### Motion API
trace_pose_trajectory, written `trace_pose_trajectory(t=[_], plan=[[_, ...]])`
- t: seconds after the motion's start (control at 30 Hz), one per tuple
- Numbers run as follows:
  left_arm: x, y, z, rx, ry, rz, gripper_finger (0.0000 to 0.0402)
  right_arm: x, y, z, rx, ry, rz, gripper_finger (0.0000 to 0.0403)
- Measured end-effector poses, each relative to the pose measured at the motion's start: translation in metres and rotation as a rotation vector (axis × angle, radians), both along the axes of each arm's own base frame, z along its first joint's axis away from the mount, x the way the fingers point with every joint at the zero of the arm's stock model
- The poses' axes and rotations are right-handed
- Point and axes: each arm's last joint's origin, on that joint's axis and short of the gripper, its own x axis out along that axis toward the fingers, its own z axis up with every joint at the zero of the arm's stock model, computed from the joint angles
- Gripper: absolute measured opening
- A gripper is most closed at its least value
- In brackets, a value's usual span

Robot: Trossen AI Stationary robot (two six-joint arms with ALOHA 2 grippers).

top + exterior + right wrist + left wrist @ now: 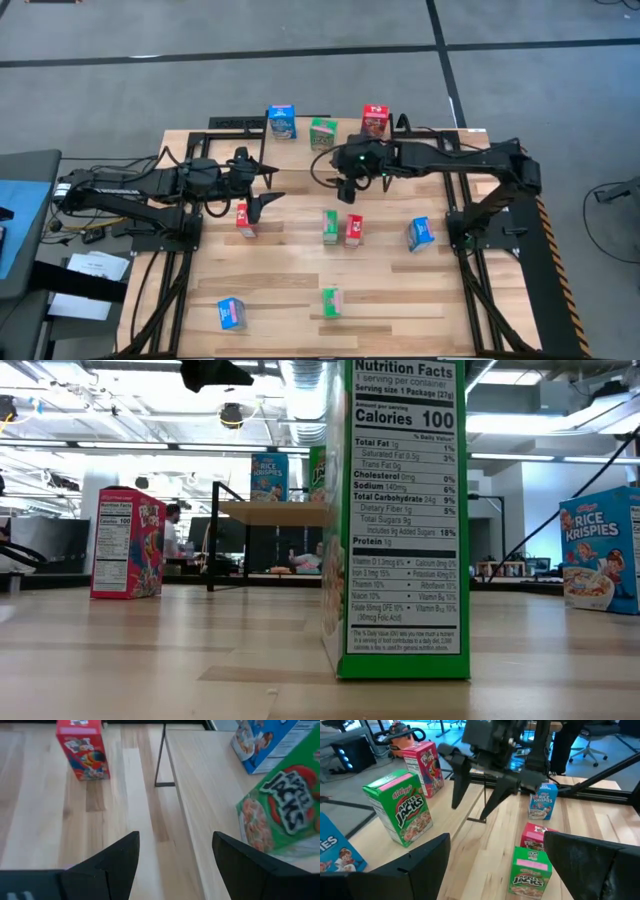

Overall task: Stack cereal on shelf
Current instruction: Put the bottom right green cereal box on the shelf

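Low view: green cereal box hides most of shelf.

Overhead, table-level, two wrist views

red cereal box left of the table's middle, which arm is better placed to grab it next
Left, probably. The left pincer hangs open well above and beside the small red cardboard cereal box, with nothing between them. The right pincer, also open, sits further off by the shelf, closer to the green and red pair mid-table.
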Motion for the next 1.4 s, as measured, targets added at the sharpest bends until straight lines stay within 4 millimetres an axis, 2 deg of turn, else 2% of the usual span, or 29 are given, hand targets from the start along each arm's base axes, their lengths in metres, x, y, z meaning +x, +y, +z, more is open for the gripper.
trace_pose_trajectory(t=[0.17,0.47,0.7,1.4], plan=[[0.000,0.000,-0.001,0.004,0.009,0.005,0.0311,0.018,-0.006,-0.015,-0.016,-0.037,-0.011,0.0276],[-0.001,0.000,-0.003,0.006,0.037,0.013,0.0311,0.036,-0.003,-0.037,-0.133,0.005,-0.107,0.0276],[-0.001,0.000,-0.004,0.006,0.047,0.013,0.0311,0.036,-0.005,-0.036,-0.182,-0.005,-0.224,0.0276],[-0.001,0.001,-0.004,0.026,0.053,0.016,0.0311,0.031,-0.014,-0.035,-0.280,0.016,-0.419,0.0276]])
